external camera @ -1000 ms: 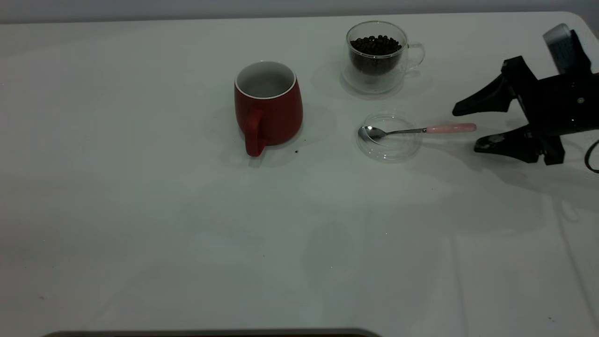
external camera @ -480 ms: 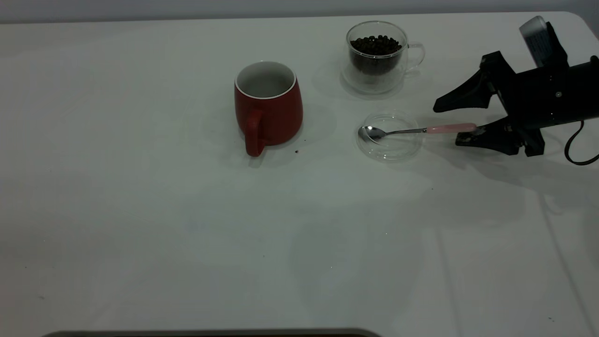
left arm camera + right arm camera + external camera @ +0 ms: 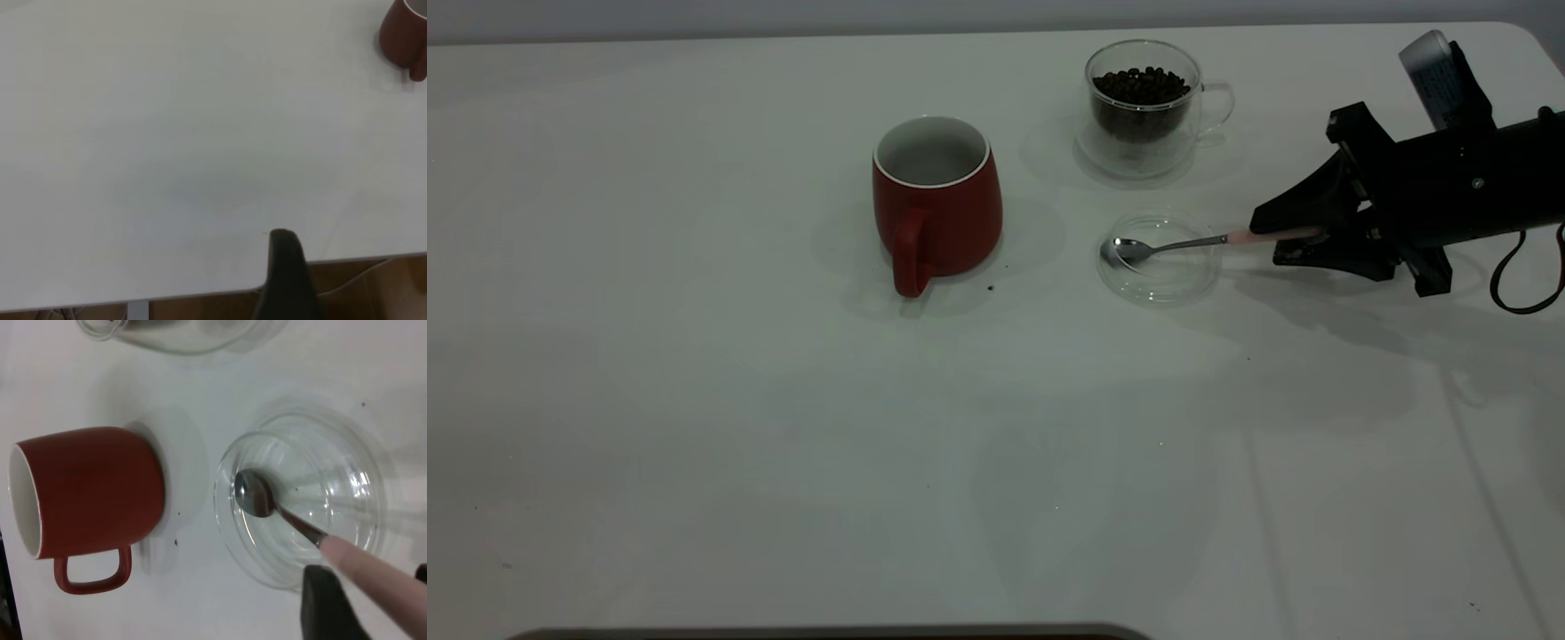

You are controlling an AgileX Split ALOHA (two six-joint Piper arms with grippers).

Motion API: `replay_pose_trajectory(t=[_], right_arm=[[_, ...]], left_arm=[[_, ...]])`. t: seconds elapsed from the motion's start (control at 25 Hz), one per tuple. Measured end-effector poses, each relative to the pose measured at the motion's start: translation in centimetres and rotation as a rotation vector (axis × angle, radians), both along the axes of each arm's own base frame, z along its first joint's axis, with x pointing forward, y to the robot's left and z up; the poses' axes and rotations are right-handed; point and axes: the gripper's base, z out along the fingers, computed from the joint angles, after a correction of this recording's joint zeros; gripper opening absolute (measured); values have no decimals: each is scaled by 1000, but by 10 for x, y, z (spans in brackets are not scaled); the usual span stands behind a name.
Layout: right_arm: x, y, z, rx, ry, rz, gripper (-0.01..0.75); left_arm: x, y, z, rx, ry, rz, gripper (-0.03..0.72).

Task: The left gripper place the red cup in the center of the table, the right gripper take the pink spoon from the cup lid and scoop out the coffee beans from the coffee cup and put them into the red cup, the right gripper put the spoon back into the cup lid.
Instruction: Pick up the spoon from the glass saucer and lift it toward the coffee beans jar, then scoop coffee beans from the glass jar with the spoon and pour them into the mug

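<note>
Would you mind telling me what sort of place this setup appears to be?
Probably a robot test bench: a bare white table holds only a red cup, a coffee cup, a cup lid with a spoon and the right gripper.

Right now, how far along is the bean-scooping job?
Done: the red cup stands mid-table, empty inside. In hand: the right end effector has its fingers on either side of the pink spoon handle, the bowl resting in the cup lid. Left: lifting it, scooping the coffee beans, returning the spoon.
</note>
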Motion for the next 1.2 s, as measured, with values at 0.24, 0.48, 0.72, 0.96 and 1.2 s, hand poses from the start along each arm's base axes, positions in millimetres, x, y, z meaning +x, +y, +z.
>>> replay_pose_trajectory(t=[0.24,0.48,0.72,0.96,1.2], right_arm=[[-1,0,0,-12,-15,25,182],[2,1,19,-34,-67,94,110],[-6,-5,43,-123,-71,125,110],[-6,-4,87,-132,-176,143,110],[14,-6,127,-148,-316,152,110]], left_arm=[[0,0,0,1,0,-1,588],[0,0,0,1,0,-1,588],[0,0,0,1,0,-1,588],[0,0,0,1,0,-1,588],[0,0,0,1,0,-1,588]])
